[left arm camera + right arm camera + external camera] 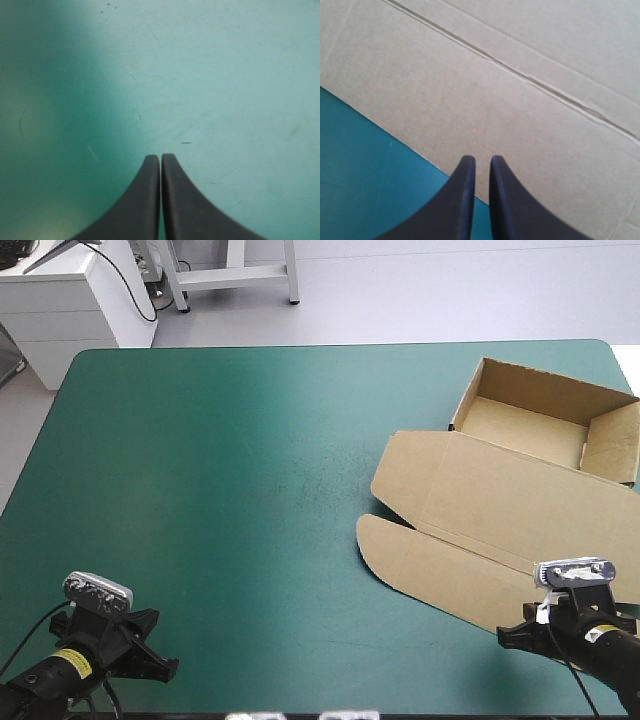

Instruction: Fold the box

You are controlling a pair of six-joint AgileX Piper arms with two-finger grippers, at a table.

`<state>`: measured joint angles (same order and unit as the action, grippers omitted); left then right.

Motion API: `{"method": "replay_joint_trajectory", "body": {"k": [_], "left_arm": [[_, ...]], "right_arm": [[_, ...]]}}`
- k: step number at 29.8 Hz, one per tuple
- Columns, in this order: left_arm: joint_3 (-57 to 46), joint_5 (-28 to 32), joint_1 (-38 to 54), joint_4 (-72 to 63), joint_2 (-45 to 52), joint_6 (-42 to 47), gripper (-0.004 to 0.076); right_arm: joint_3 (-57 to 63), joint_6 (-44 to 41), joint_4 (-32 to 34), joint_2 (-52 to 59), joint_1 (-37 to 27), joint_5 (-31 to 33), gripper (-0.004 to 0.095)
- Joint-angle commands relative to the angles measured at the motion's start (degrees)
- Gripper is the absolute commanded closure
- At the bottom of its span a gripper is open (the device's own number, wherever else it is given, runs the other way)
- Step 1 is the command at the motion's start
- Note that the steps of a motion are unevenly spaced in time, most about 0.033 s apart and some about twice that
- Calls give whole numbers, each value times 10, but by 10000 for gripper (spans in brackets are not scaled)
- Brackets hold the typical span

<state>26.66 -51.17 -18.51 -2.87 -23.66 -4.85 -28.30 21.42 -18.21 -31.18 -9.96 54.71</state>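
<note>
The brown box (545, 420) stands at the table's back right as an open tray with its walls raised. Its lid (470, 510) lies flat on the teal-green cover, reaching toward the front edge and ending in a rounded flap (420, 565). My right gripper (482, 159) is shut, with its tips over the front edge of that flap's board (495, 90) and nothing held. A crease (520, 70) runs across the board ahead of it. My left gripper (160, 156) is shut over bare cover at the front left, far from the box.
White furniture (70, 300) and a metal frame stand beyond the table's far edge. The teal-green cover (220, 480) is bare from the left edge to the lid.
</note>
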Motion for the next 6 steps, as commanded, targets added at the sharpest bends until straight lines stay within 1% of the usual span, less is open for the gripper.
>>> {"method": "replay_joint_trajectory", "body": {"k": [1,6], "left_arm": [[15,32,-3,-7,-5,2,731],[15,32,-3,-7,-5,2,731]], "right_arm": [[-13,10,-12,14,2,-39,821],[-12,10,-12,20,2,-39,821]]}}
